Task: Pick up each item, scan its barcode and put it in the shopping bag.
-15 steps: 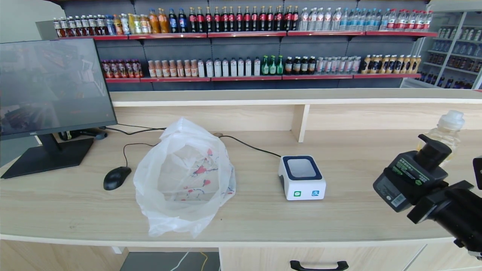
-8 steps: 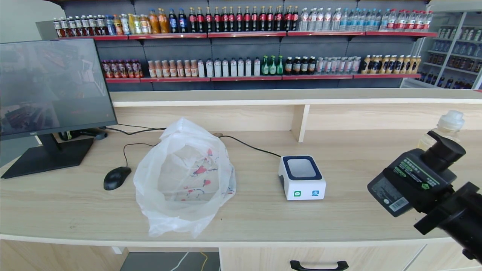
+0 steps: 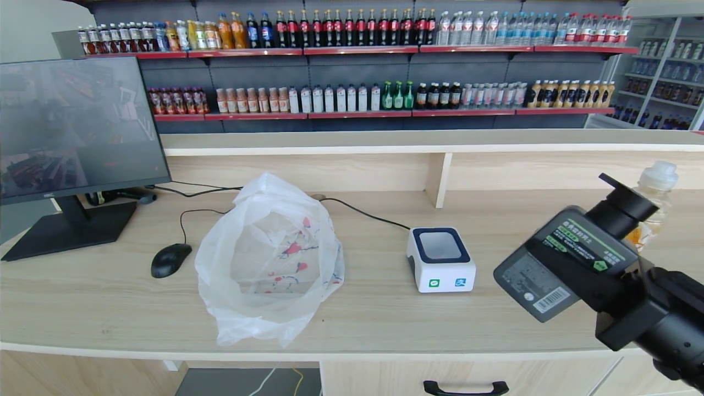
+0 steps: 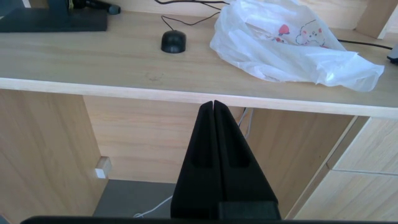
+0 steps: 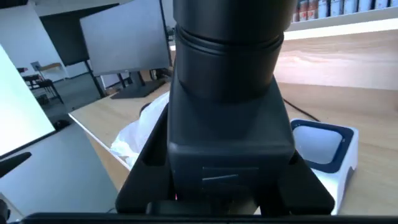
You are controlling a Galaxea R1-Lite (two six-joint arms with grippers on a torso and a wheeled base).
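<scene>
Bright, even, diffuse from overhead. Faint soft shadows only, under shopping bag (image 3: 269,258) and mouse (image 3: 171,259). Dim reflections across monitor (image 3: 77,126) at 9 o'clock in head view. Slight sheen on scanner (image 3: 440,258) window. Bowed counter (image 3: 385,319) edge toward 6 o'clock, wide-lens stretch at corners. Darker below counter in left wrist view. Black bottle (image 5: 224,124) near-silhouette in right wrist view.

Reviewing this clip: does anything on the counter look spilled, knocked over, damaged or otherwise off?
Nothing stands out. The dark bottle is tilted only because the right gripper holds it in the air right of the scanner. The shopping bag sits slumped but open, the pale bottle behind stands upright, and no spill shows.
</scene>
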